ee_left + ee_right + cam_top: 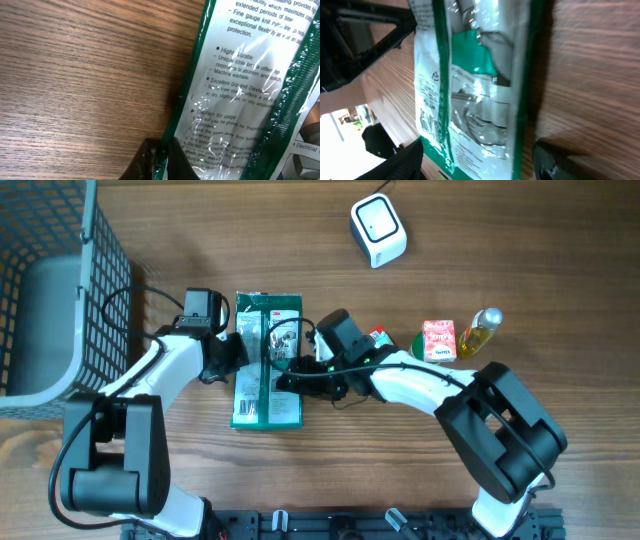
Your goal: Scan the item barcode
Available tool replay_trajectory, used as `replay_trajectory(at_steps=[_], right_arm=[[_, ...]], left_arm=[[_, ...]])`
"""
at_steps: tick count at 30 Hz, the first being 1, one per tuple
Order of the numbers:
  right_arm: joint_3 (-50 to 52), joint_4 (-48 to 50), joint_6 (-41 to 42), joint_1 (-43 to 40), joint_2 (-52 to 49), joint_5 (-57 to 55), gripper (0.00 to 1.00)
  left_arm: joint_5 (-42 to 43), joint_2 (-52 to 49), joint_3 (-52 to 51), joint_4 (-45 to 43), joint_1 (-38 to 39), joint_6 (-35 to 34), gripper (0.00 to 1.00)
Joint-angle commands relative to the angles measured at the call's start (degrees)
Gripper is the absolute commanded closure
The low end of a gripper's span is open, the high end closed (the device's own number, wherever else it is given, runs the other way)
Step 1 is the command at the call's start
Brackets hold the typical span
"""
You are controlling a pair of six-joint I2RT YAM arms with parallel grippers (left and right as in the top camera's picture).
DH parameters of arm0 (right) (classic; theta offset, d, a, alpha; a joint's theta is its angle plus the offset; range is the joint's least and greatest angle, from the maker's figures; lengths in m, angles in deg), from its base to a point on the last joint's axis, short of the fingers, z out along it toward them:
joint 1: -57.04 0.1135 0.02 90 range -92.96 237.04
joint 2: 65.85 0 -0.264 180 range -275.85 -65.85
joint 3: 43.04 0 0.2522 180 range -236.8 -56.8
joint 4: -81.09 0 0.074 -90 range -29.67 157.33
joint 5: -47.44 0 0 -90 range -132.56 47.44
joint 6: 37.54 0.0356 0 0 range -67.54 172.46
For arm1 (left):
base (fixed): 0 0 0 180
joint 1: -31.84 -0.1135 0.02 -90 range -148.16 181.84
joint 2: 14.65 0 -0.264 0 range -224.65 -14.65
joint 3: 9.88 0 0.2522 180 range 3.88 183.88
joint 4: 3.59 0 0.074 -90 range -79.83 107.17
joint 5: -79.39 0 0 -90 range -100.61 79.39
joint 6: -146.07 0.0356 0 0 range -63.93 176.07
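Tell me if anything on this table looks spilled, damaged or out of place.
Nothing stands out. The green package lies on the table, its film only creased, the left gripper pinching its edge. No spill around the bottle or carton.

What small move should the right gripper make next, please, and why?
Probably close the right gripper on the green package: its fingers straddle one edge without gripping, while the left gripper pinches the opposite edge, so both could then lift it.
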Motion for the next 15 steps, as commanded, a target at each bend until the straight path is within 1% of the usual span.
replay_trajectory(at_steps=[1, 9, 11, 13, 15], right_arm=[[2.5, -0.8, 1.6, 1.2, -2.3, -3.7, 0.3], [2.5, -0.6, 2.6, 1.2, -2.3, -3.7, 0.3], [2.5, -0.6, 2.6, 1.2, -2.3, -3.7, 0.31], [2.5, -0.6, 2.6, 1.2, -2.3, -3.7, 0.35], [2.5, -0.6, 2.6, 1.2, -2.3, -3.7, 0.36]], left_arm=[[4.4, -3.7, -3.7, 1.8, 2.1, -0.7, 0.96], [4.6, -3.7, -3.7, 2.3, 10.7, -0.8, 0.96], [4.6, -3.7, -3.7, 2.3, 12.3, -2.3, 0.96], [4.6, -3.7, -3.7, 2.3, 13.7, -2.4, 0.96], [4.5, -3.7, -3.7, 2.3, 14.0, -2.5, 0.96]])
